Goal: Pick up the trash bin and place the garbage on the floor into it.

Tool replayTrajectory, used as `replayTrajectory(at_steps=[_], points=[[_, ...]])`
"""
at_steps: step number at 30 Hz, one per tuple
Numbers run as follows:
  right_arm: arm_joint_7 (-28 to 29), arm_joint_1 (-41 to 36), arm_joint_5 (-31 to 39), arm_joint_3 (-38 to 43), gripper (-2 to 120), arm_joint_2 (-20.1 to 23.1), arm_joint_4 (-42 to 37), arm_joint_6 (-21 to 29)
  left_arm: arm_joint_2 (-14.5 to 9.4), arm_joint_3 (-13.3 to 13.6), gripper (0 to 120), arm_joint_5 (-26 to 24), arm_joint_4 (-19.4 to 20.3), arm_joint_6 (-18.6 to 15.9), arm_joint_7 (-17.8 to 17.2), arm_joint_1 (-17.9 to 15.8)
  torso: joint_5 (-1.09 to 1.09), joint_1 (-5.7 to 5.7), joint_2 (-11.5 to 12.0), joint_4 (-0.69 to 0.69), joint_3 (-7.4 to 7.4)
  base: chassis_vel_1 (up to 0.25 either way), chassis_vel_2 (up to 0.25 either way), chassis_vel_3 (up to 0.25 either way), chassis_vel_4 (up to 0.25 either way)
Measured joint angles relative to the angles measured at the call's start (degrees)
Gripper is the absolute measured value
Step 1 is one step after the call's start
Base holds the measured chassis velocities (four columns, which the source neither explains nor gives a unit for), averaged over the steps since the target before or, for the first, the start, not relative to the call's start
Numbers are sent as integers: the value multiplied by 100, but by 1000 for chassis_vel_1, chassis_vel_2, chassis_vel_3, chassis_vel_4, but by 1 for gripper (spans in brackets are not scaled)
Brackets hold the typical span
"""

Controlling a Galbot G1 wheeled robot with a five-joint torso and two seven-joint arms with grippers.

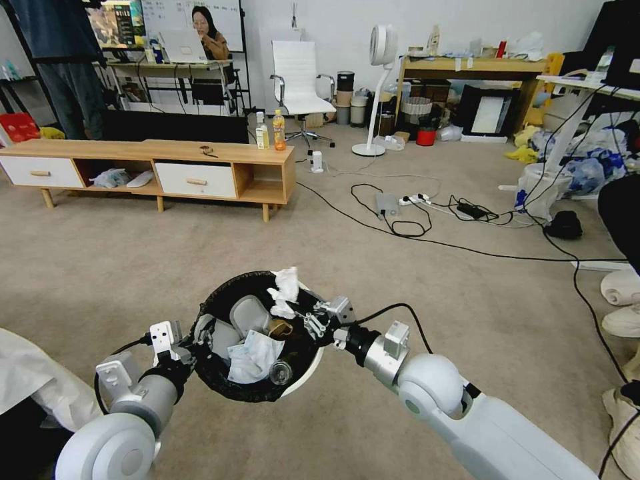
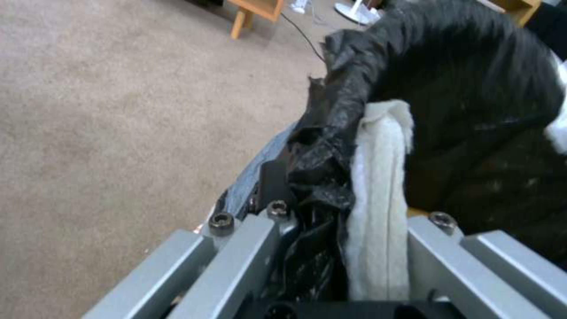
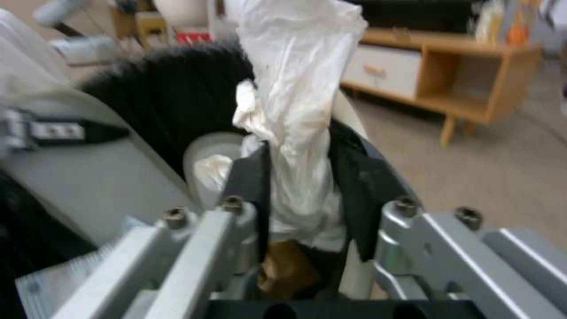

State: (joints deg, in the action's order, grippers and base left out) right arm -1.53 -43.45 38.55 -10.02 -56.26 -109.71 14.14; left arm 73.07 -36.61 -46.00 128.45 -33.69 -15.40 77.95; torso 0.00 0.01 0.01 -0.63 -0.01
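the left gripper (image 1: 193, 343) is clenched on the left rim of the trash bin (image 1: 303, 373), held above the carpet (image 1: 100, 267). the right gripper (image 1: 303, 313) pinches a white tissue wad (image 1: 285, 288) over the far rim. the tissue looks soft and light; the bin is light but its bag (image 2: 331, 133) may slip, so hold the stiff rim.

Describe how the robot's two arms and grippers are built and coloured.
Both arms are glossy white with round ball-shaped joints and silver metal wrist cylinders. A black cable loops along each wrist, beside small white boxy modules. The left gripper and right gripper have grey aluminium finger brackets fastened with dark hex bolts, tipped with black pads.
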Motion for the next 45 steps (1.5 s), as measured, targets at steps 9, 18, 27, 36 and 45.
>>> replayTrajectory(at_steps=[9,18,27,36,45], points=[[425,73,526,-46,71,-86,-93,825,-4,9,6,-9,6,-2,2,1,0,0,0,0,0,0,0,0,0],[495,112,514,-157,98,-92,-44,856,-9,-14,6,-13,18,2,7,-11,1,0,0,-1,0,0,0,0,0],[460,84,349,-255,100,-91,-143,808,13,-1,6,-9,-22,7,9,-52,0,0,0,0,0,0,0,0,0],[403,178,125,-53,100,-102,-406,695,45,11,6,4,-178,12,9,-143,0,0,0,-1,0,0,0,0,0],[273,264,70,631,100,-97,-920,681,59,17,6,35,-257,14,6,-167,0,0,0,0,0,0,0,0,0]])
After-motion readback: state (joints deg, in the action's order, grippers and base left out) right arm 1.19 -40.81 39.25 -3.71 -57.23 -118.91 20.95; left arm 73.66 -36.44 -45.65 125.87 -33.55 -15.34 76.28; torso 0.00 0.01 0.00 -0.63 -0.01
